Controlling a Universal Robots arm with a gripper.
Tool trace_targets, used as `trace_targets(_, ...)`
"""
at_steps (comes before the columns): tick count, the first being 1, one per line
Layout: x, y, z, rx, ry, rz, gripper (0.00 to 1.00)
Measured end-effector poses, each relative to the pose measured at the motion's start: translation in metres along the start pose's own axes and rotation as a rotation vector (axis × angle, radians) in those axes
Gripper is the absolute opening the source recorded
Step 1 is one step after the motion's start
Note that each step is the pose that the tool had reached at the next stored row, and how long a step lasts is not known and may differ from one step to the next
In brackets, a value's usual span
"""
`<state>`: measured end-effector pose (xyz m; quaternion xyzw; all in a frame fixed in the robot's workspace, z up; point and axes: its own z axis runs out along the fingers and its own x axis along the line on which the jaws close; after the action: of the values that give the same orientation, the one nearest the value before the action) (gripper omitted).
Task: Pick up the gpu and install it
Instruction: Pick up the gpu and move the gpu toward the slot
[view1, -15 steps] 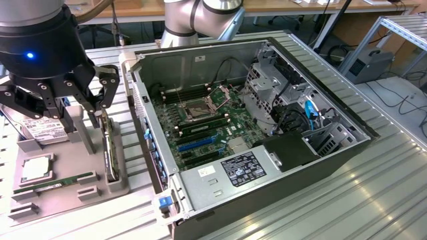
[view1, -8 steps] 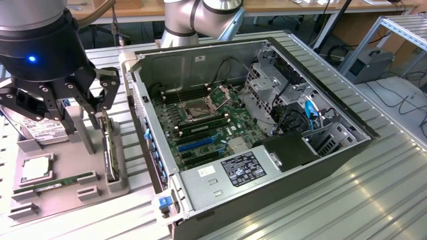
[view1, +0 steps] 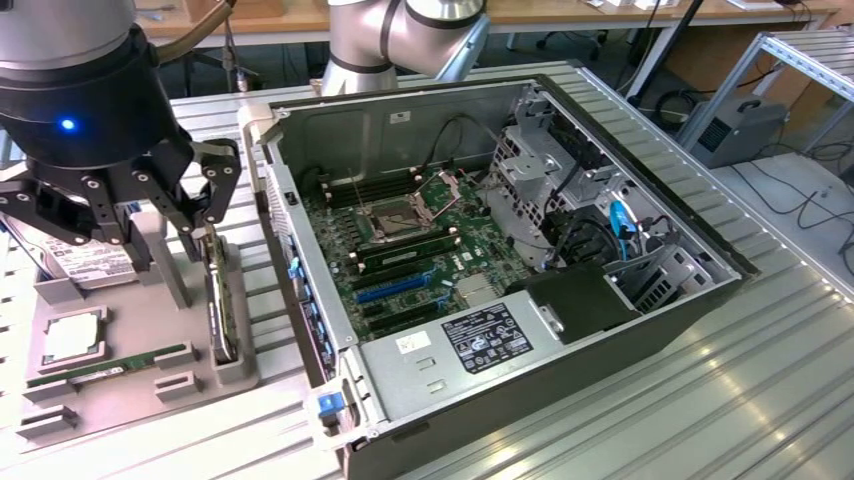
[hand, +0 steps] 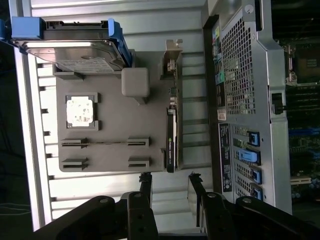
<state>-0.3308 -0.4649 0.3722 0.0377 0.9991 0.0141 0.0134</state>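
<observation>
- One pincer (view1: 174, 220) (hand: 169, 178), mine, stands spread wide and pinches nothing.
- It hovers above the grey fixture (view1: 147, 390) on the table (view1: 694, 410).
- The gpu (view1: 224, 300) (hand: 171, 135) stands on edge in the fixture slot nearest the open computer case (view1: 534, 400), in line with the gap between my fingers.

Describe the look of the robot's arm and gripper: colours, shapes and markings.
The arm is made of silver-grey tubes with rounded grey joint caps. The gripper has a black cylindrical body with a small blue light, and two black fingers built from linked bars joined by round pins.
</observation>
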Motion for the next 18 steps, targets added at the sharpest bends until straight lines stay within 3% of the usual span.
trace_targets(18,0.0002,-0.0002,0.0073,0.0000,0.0000,0.000,0.42)
